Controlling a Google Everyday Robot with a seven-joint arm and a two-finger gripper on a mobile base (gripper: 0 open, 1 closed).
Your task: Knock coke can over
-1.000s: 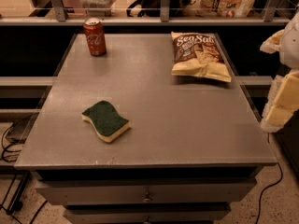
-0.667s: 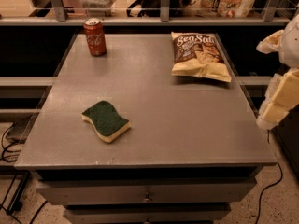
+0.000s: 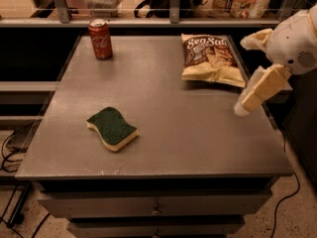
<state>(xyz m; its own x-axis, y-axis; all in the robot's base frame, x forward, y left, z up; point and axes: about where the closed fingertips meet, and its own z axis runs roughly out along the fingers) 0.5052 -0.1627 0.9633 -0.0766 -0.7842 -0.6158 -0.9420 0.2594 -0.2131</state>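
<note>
The coke can, red with white script and a silver top, stands upright at the far left corner of the grey table. My gripper hangs over the table's right side, just right of the chip bag and far from the can. Its two cream fingers are spread apart with nothing between them.
A Sea Salt chip bag lies flat at the far right of the table. A green and yellow sponge lies front left of centre. A dark shelf rail runs behind the table. Cables lie on the floor at both sides.
My gripper has moved left and a little farther back, from beyond the table's right edge to over its right side. The can, bag and sponge have not moved.
</note>
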